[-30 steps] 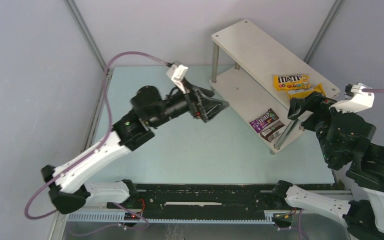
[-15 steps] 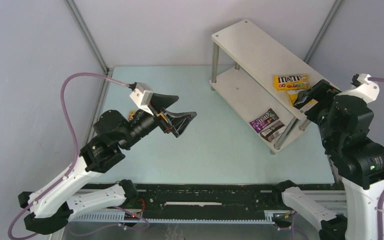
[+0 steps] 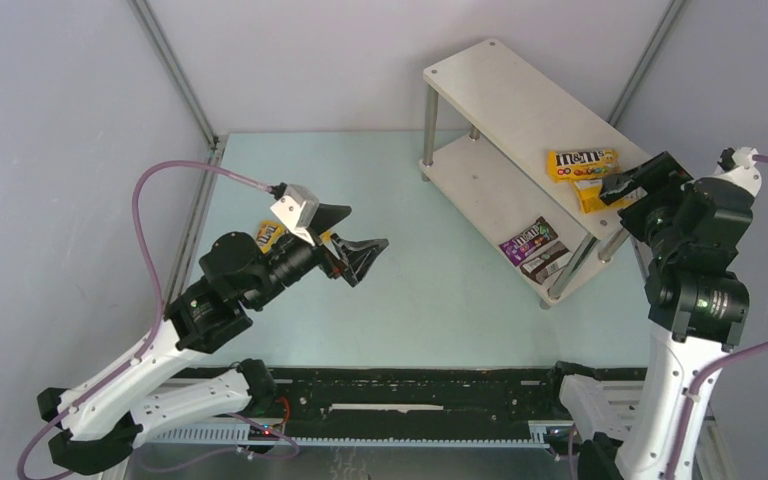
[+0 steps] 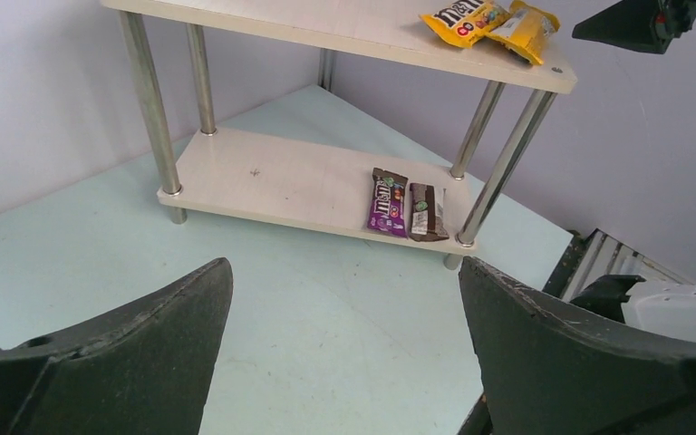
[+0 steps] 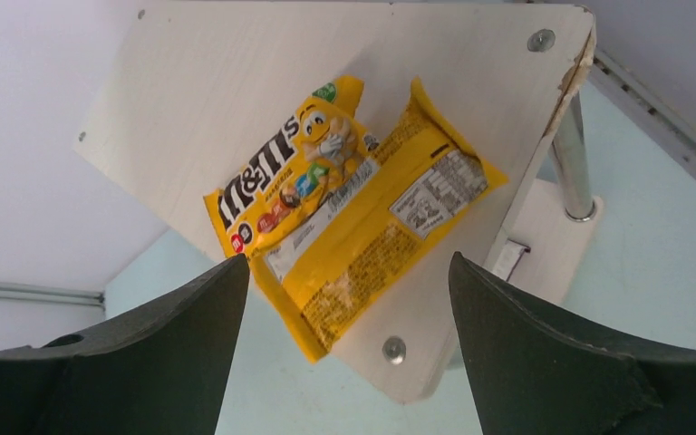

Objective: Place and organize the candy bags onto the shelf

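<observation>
The white two-tier shelf [image 3: 500, 90] stands at the back right. Two yellow candy bags [image 3: 582, 160] [image 3: 596, 190] lie overlapping at the near end of its top board. A purple bag [image 3: 527, 238] and a dark brown bag [image 3: 546, 259] lie side by side on the lower tier. Another yellow bag [image 3: 268, 236] lies on the table, partly hidden behind my left arm. My left gripper [image 3: 368, 227] is open and empty over the table, facing the shelf [image 4: 308, 181]. My right gripper [image 3: 632, 185] is open and empty just above the two yellow bags [image 5: 285, 172] [image 5: 390, 227].
The tent's grey walls and poles [image 3: 175, 70] close in the table at the back and sides. The shelf's silver legs [image 4: 149, 100] stand between the tiers. A black rail [image 3: 410, 390] runs along the near edge.
My left arm has pulled back from the shelf toward the left, uncovering a yellow bag on the table. My right arm is still just above the top board's yellow bags.
</observation>
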Controlling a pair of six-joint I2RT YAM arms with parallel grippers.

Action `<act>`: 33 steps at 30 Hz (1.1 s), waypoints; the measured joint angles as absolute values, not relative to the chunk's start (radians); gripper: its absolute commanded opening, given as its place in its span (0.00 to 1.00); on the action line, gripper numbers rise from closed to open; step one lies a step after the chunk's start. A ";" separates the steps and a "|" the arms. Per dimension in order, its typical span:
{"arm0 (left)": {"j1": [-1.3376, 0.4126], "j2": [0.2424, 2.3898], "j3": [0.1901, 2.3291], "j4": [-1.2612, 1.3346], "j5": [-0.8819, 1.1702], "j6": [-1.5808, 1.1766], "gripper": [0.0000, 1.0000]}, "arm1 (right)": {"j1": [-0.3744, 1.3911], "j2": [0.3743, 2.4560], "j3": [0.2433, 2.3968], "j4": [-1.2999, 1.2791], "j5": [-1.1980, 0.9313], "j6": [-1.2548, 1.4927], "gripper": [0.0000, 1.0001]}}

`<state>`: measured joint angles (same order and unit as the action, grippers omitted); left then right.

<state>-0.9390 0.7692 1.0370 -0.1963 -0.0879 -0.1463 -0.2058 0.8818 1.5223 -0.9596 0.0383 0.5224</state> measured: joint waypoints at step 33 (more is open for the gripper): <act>-0.875 0.772 1.027 -0.196 -0.077 -0.134 1.00 | -0.447 1.008 1.555 -0.839 -0.348 0.498 0.87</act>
